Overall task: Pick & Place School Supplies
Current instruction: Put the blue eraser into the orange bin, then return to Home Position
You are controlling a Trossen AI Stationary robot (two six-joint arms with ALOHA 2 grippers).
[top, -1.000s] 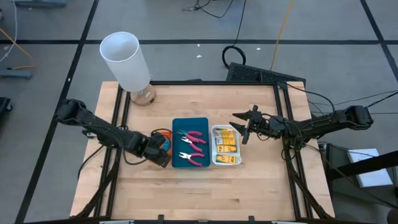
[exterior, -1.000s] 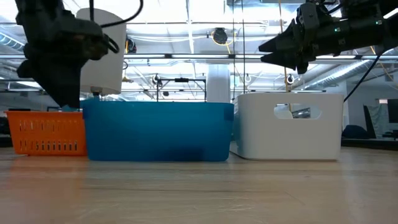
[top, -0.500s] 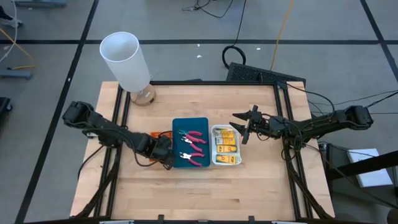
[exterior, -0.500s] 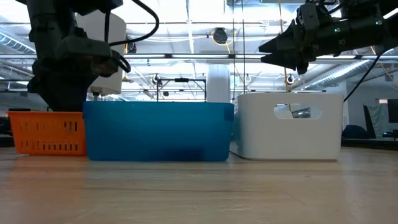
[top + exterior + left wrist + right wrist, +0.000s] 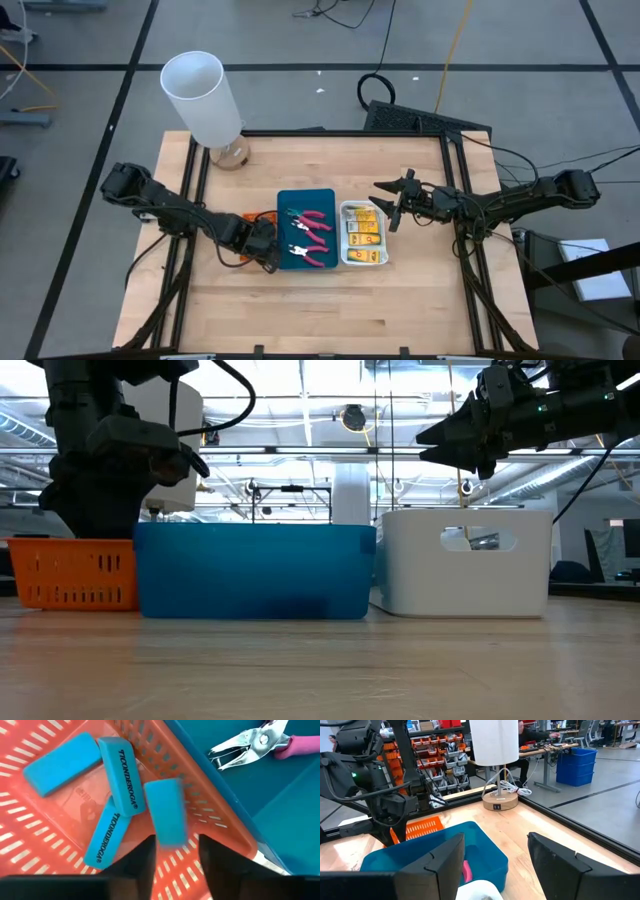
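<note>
The light is bright and even, and it comes from the ceiling lamps (image 5: 300, 400) that show as white strips in the low view. On the wooden table (image 5: 320, 290) the shadows are soft and short. In the low view the table surface nearest the camera is out of focus, and the blue tray (image 5: 255, 570) looks a little soft. In the left wrist view one blue eraser (image 5: 166, 813) is smeared by motion blur, while the erasers beside it are sharp. The orange basket (image 5: 45, 865) has a pale glare.
</note>
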